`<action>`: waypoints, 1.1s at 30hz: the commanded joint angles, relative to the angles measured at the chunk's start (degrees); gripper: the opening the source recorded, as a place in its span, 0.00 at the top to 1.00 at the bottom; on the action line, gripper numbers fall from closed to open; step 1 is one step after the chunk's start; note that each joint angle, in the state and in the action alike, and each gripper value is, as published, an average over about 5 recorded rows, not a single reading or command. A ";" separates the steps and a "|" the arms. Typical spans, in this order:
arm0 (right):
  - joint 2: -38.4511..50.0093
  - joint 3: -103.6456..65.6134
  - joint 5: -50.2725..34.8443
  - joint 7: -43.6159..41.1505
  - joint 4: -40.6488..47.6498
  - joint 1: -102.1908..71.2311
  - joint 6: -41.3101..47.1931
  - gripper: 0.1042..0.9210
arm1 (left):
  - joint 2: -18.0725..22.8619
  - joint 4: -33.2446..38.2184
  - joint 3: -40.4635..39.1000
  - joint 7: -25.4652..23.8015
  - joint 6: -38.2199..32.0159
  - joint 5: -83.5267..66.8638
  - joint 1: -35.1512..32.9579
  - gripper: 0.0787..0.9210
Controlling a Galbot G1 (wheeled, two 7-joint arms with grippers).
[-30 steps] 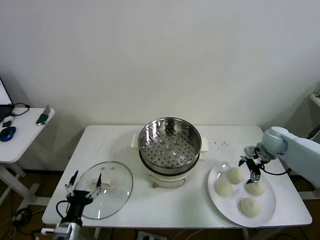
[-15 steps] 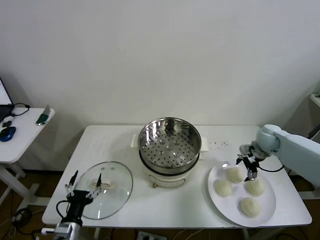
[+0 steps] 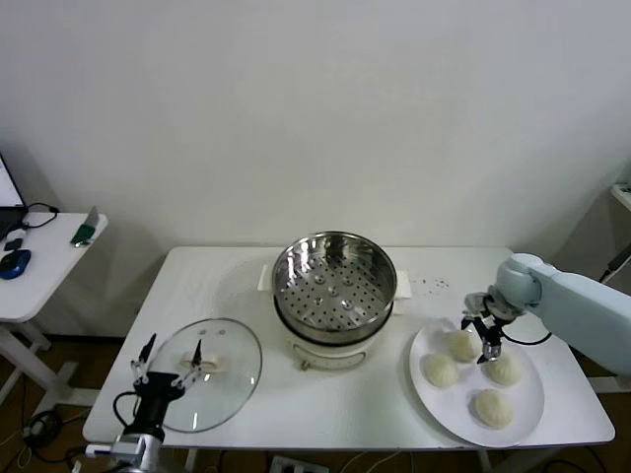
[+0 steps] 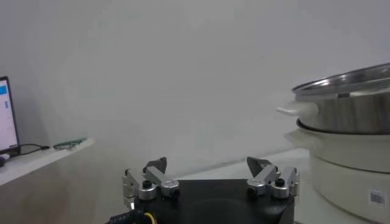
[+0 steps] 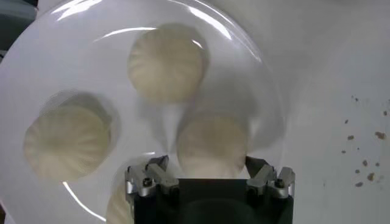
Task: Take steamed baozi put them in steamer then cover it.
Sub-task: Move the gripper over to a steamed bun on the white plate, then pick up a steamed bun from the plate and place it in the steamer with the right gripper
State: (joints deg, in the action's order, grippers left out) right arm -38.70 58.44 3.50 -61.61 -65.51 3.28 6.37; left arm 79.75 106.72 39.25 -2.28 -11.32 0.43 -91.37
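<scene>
Several off-white baozi lie on a white plate (image 3: 523,419) at the right of the table. My right gripper (image 3: 480,337) is down over the one at the back of the plate. In the right wrist view that baozi (image 5: 212,145) sits between the fingers of my right gripper (image 5: 207,167), which stand open close beside it, a thin gap showing on one side. The steamer is uncovered and its perforated tray holds nothing. The cover (image 3: 222,357) lies flat at the front left. My left gripper (image 3: 168,367) hangs open over its near edge, holding nothing.
A side table (image 3: 39,276) with a mouse and cables stands off to the left. In the left wrist view the steamer's steel pot (image 4: 350,103) sits on its white base (image 4: 347,164), beyond my left gripper (image 4: 207,167). Small crumbs (image 3: 432,284) dot the table behind the plate.
My right gripper has moved left and lower, from between the plate's back two baozi to straddling the one furthest back, and its fingers have narrowed. The left arm has stayed still.
</scene>
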 commanded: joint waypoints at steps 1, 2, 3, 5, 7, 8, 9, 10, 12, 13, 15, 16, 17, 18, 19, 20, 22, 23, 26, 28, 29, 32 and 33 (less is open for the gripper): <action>-0.75 -0.68 0.53 0.04 0.74 -0.96 -0.17 0.23 | 0.02 -0.19 -0.03 0.01 -0.02 0.08 0.03 0.12; -0.75 -0.69 0.57 0.00 0.79 -0.92 -0.24 0.24 | 0.05 -0.28 -0.03 0.01 -0.05 0.08 -0.01 0.12; -0.73 -0.72 0.60 -0.02 0.82 -0.89 -0.30 0.26 | 0.09 -0.38 -0.03 0.02 -0.08 0.09 -0.06 0.12; -0.68 -0.84 0.62 -0.07 0.84 -0.86 -0.40 0.28 | 0.21 -0.62 -0.06 0.05 -0.16 0.09 -0.19 0.12; -0.59 -0.96 0.58 -0.09 0.78 -0.83 -0.57 0.29 | 0.33 -0.81 -0.12 0.11 -0.22 0.08 -0.31 0.12; -0.54 -1.01 0.53 -0.11 0.72 -0.74 -0.65 0.30 | 0.38 -0.88 -0.17 0.17 -0.18 0.05 -0.34 0.12; -0.46 -0.99 0.46 -0.14 0.63 -0.60 -0.75 0.30 | 0.41 -0.93 -0.21 0.26 -0.10 -0.02 -0.36 0.12; -0.36 -0.92 0.41 -0.18 0.49 -0.38 -0.88 0.31 | 0.43 -0.98 -0.25 0.36 0.00 -0.14 -0.35 0.12; -0.10 -0.69 0.29 -0.27 0.15 0.22 -1.06 0.31 | 0.43 -1.14 -0.31 0.57 0.14 -0.41 -0.30 0.12; 0.04 -0.59 0.20 -0.31 -0.04 0.53 -1.15 0.31 | 0.43 -1.25 -0.32 0.65 0.16 -0.52 -0.28 0.12; 0.30 -0.37 -0.06 -0.38 -0.41 1.56 -1.65 0.32 | 0.42 -1.49 -0.30 0.77 0.12 -0.69 -0.27 0.12; 0.40 -0.20 -0.22 -0.39 -0.60 2.26 -2.02 0.32 | 0.41 -1.58 -0.27 0.83 0.09 -0.78 -0.29 0.12; 0.54 0.27 -0.37 -0.50 -0.90 3.51 -2.78 0.32 | 0.41 -1.63 -0.23 0.88 0.08 -0.91 -0.34 0.12; 0.67 1.14 -0.51 -0.69 -1.28 5.16 -3.84 0.32 | 0.39 -1.67 -0.17 0.92 0.07 -1.07 -0.40 0.12; 0.79 2.42 -0.60 -0.89 -1.76 7.42 -5.14 0.32 | 0.37 -1.70 -0.11 0.95 0.05 -1.25 -0.47 0.12; 0.84 3.57 -0.56 -1.13 -2.24 9.90 -6.64 0.32 | 0.35 -1.72 -0.05 0.97 0.04 -1.39 -0.54 0.12; 0.78 7.12 -0.23 -1.81 -3.21 15.48 -10.33 0.32 | 0.31 -1.77 0.09 1.01 0.00 -1.61 -0.67 0.12; 0.58 9.04 0.02 -2.11 -3.77 18.59 -12.25 0.32 | 0.29 -1.79 0.17 1.02 -0.03 -1.73 -0.75 0.12; -0.49 14.75 0.49 -2.61 -5.66 26.57 -17.28 0.32 | 0.17 -1.81 0.34 0.93 -0.05 -2.00 -0.96 0.12; -1.55 17.40 0.47 -2.66 -7.02 31.17 -19.57 0.32 | 0.04 -1.97 0.37 0.77 -0.04 -2.05 -1.01 0.12; -2.28 18.29 0.50 -2.70 -7.49 33.21 -20.71 0.32 | -0.01 -2.10 0.35 0.70 -0.02 -2.02 -0.97 0.12; -4.90 20.31 0.85 -2.97 -7.99 38.71 -24.81 0.32 | -0.03 -2.41 0.19 0.62 0.10 -1.86 -0.78 0.12; -6.01 20.83 1.10 -3.08 -7.97 40.45 -26.48 0.32 | -0.02 -2.43 0.11 0.60 0.17 -1.79 -0.72 0.12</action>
State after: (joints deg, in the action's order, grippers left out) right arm -40.80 70.78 4.15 -63.99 -70.72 26.40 -9.07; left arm 79.79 104.51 39.38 -1.55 -11.21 -1.21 -92.12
